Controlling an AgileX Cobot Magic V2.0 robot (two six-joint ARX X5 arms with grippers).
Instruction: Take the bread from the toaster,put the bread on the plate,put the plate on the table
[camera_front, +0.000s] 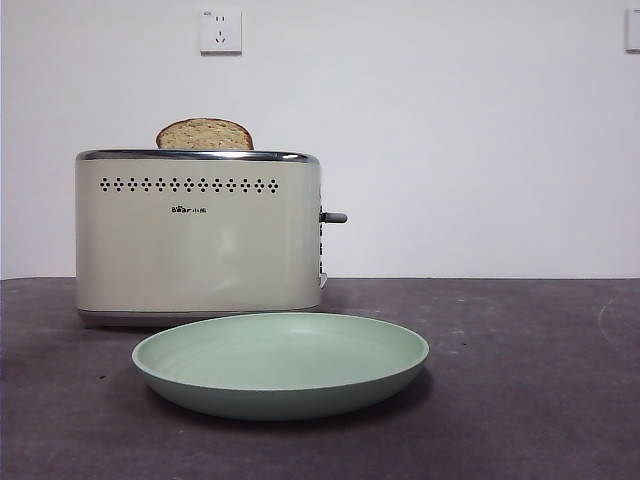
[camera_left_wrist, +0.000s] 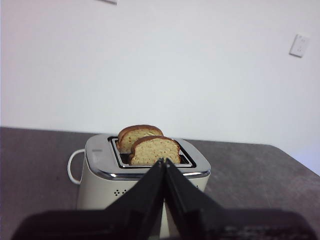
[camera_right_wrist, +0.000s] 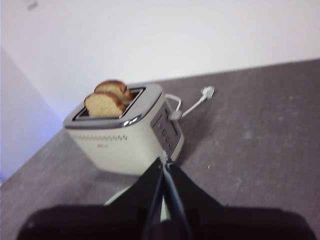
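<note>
Nothing done yet: bread (camera_front: 204, 134) upright in toaster (camera_front: 198, 240), plate (camera_front: 281, 362) empty on tabletop (camera_front: 530, 380). Left tool (camera_left_wrist: 164, 161), right tool (camera_right_wrist: 164, 162) both pressed together, holding nothing.

Soft even light, right wrist view blurred, faint shadows

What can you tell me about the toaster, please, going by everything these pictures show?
The toaster is a boxy cream appliance with a shiny chrome top rim, a band of small dark vent holes, a tiny logo and a grey side lever. It stands upright on the table, just behind the plate. Two bread slices stick up from its slots. A white cord trails from one end. Neither gripper touches it.
</note>
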